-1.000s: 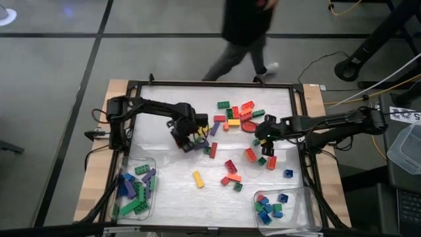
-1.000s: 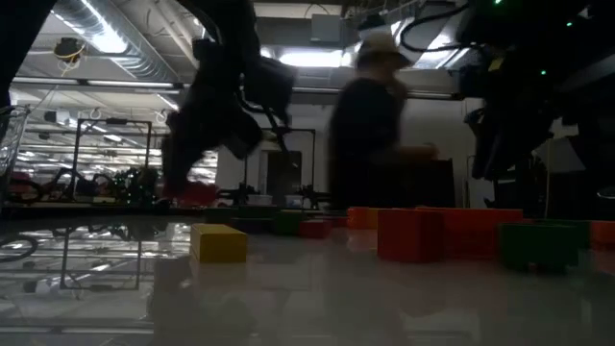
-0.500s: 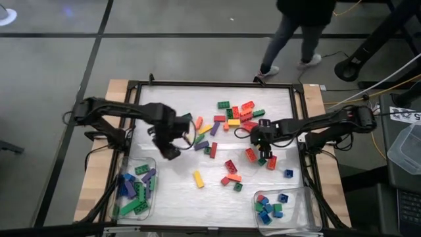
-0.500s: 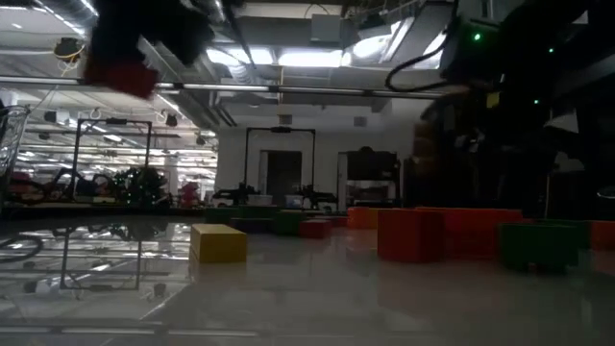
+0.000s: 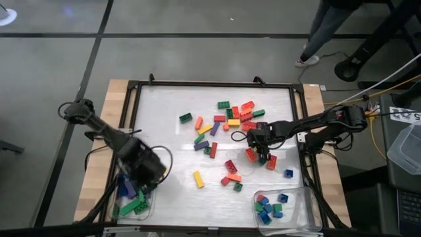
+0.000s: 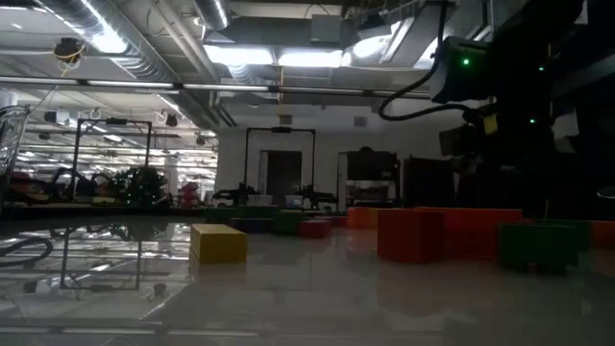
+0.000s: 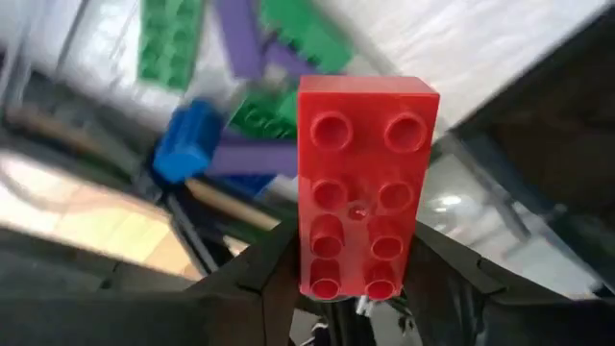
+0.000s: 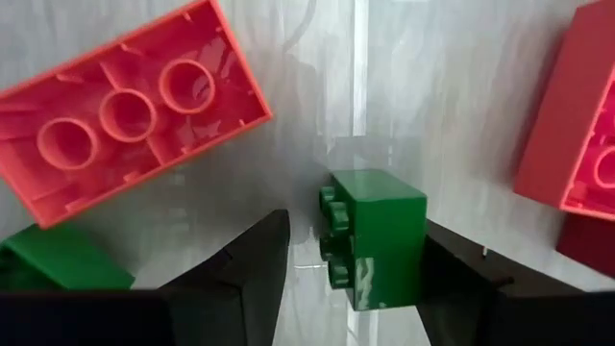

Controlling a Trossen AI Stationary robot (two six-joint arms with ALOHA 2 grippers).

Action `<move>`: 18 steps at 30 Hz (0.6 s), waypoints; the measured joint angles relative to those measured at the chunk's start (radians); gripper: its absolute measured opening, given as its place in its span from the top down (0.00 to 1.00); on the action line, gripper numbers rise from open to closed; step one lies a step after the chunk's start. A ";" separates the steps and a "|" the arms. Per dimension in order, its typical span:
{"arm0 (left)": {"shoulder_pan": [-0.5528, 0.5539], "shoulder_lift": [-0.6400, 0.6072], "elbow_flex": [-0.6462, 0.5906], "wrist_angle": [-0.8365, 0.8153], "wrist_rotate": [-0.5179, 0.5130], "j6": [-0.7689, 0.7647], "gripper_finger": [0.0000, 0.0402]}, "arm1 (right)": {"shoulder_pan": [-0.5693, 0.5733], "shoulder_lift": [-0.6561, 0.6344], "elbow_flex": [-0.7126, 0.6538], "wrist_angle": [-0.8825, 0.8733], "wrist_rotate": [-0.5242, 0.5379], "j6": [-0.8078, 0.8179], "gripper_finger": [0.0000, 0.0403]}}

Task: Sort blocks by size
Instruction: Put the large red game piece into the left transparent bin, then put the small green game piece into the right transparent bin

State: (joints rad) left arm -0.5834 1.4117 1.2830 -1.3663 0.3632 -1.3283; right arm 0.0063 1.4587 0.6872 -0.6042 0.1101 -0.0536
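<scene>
Landmark: the white table (image 5: 164,105), with a loose pile of blocks (image 5: 233,113) spread over its far middle.
Left tray: a clear tray (image 5: 125,207) at the near left corner of the table, holding long green, blue and purple blocks (image 5: 135,205).
Left gripper (image 5: 143,172): over the far edge of that left tray. In its wrist view a long red block (image 7: 363,187) stands upright between the fingers (image 7: 264,274), studs facing the camera. The jaws sit close on either side of it, but I cannot tell whether they grip it or are letting go.
Yellow block (image 5: 198,179): alone on the table, nearer than the pile.
Right gripper (image 5: 262,153): low over the table at the near right edge of the pile. Its jaws stand apart around a small green block (image 8: 373,235) lying on its side, not pressing it.
Beside it: red blocks (image 8: 125,111), one upside down.
Right tray: a clear tray (image 5: 306,197) at the near right corner of the table, holding small blue, green and red blocks (image 5: 268,208).
</scene>
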 joint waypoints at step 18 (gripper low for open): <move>-0.118 0.001 -0.160 0.149 -0.306 -0.049 0.54 | 0.000 0.004 0.124 -0.148 -0.051 0.002 0.77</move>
State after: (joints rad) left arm -0.7015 1.4128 1.1225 -1.2174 0.0572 -1.3776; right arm 0.0060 1.4631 0.8111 -0.7520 0.0587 -0.0519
